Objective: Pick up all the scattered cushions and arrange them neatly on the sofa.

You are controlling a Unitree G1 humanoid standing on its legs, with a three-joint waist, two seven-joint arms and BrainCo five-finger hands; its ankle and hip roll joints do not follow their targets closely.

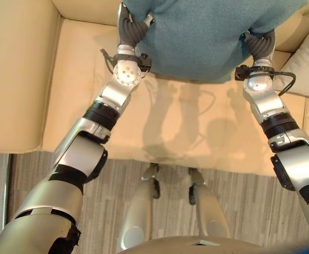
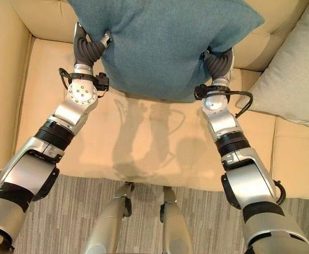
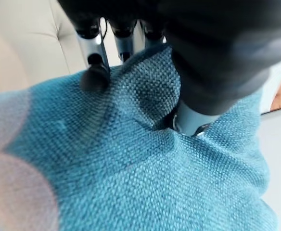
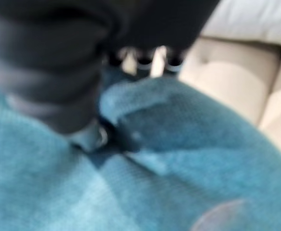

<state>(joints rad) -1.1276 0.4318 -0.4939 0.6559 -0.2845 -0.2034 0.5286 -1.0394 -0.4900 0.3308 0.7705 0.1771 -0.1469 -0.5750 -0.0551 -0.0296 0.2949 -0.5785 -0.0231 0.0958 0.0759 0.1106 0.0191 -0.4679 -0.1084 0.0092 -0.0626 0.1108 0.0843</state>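
A large teal cushion (image 2: 160,42) is held up over the cream sofa's seat (image 2: 144,137), near the backrest. My left hand (image 2: 88,47) grips its left side, and my right hand (image 2: 219,62) grips its right side. In the left wrist view the thumb (image 3: 191,118) presses into the teal cloth (image 3: 131,183) while the fingers (image 3: 95,72) lie over its edge. The right wrist view shows the same pinch, thumb (image 4: 85,132) on the cloth (image 4: 179,159). A pale grey cushion (image 2: 297,74) leans at the sofa's right side.
The sofa's left armrest (image 1: 14,74) rises at the left, and the backrest (image 2: 43,18) runs along the top. Grey striped carpet (image 2: 80,203) lies in front of the seat.
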